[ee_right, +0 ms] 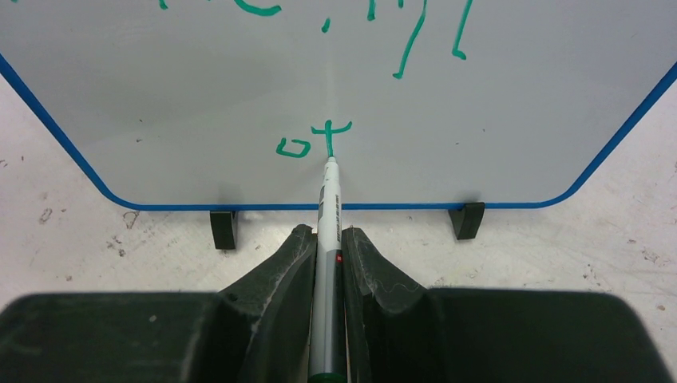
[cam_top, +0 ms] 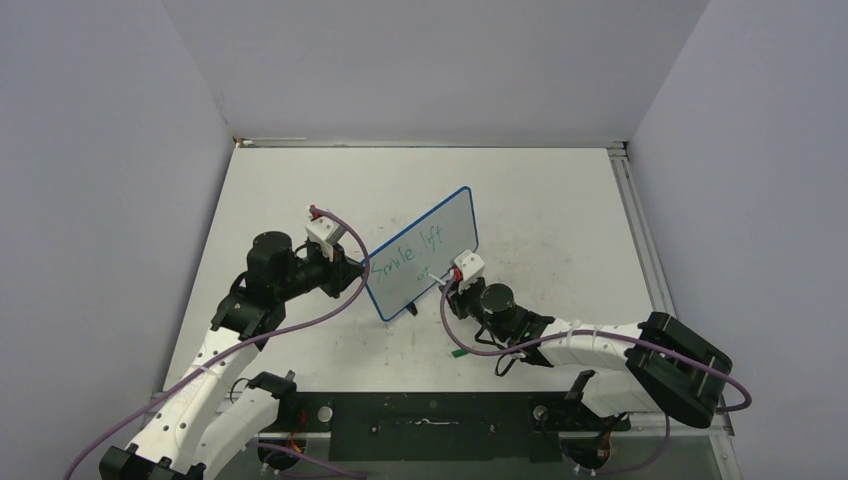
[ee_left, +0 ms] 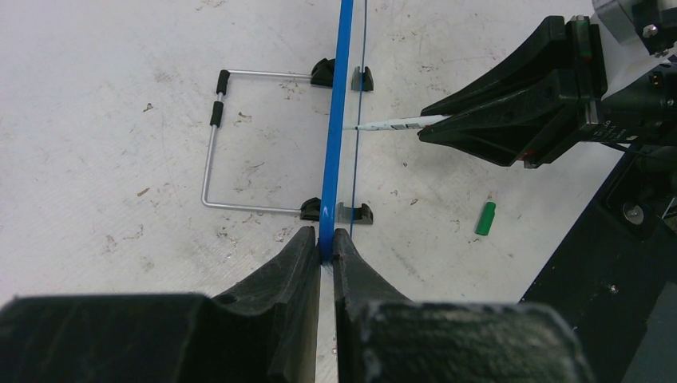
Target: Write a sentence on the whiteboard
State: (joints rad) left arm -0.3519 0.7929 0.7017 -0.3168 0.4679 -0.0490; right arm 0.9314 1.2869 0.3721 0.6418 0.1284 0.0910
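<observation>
The whiteboard (cam_top: 425, 248), white with a blue frame and black feet, stands upright mid-table. My left gripper (cam_top: 362, 268) is shut on its left edge; in the left wrist view the blue frame (ee_left: 332, 144) runs edge-on between my jaws (ee_left: 327, 243). The sentence (cam_top: 405, 255) is green handwriting, a line of words with "ot" (ee_right: 313, 144) below it. My right gripper (ee_right: 327, 235) is shut on a grey marker (ee_right: 329, 231), whose green tip touches the board at the "t". The marker (ee_left: 393, 124) also shows in the left wrist view.
A green marker cap (ee_left: 485, 218) lies on the table in front of the board, also seen from above (cam_top: 456, 351). The board's wire stand (ee_left: 209, 144) reaches out behind it. The table is walled at left, back and right.
</observation>
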